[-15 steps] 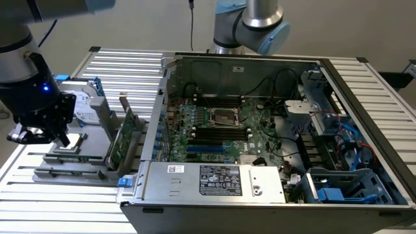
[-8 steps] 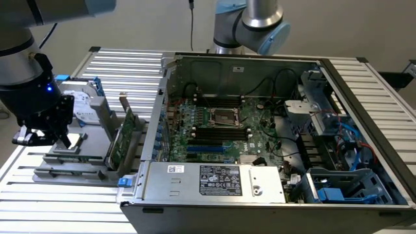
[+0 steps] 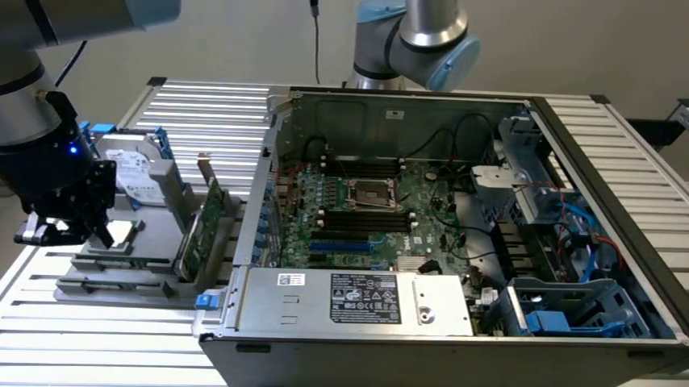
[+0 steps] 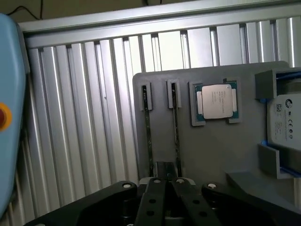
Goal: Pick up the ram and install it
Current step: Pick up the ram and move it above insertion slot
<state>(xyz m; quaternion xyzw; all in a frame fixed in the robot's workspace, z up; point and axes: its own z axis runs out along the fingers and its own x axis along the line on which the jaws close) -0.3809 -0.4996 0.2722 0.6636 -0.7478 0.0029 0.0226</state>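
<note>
Two ram sticks stand edge-on in narrow slots of the grey parts tray (image 4: 211, 155), the nearer-centre ram (image 4: 175, 134) beside the other ram (image 4: 147, 134); both look like thin dark lines. My gripper (image 3: 67, 239) hangs low over that tray (image 3: 119, 268) at the exterior view's left, its fingers closed with nothing between them. In the wrist view the gripper's black linkage (image 4: 164, 202) sits just over the end of the two slots. The open computer case shows the green motherboard (image 3: 431, 234) with its black memory slots (image 3: 366, 218) beside the processor socket (image 3: 372, 193).
On the tray lie a square silver processor chip (image 4: 216, 100) and a hard drive (image 4: 284, 117). A green expansion card (image 3: 205, 222) with a metal bracket stands at the tray's edge, next to the case wall. A second robot arm (image 3: 425, 36) stands behind the case. The power supply (image 3: 356, 298) fills the case's near side.
</note>
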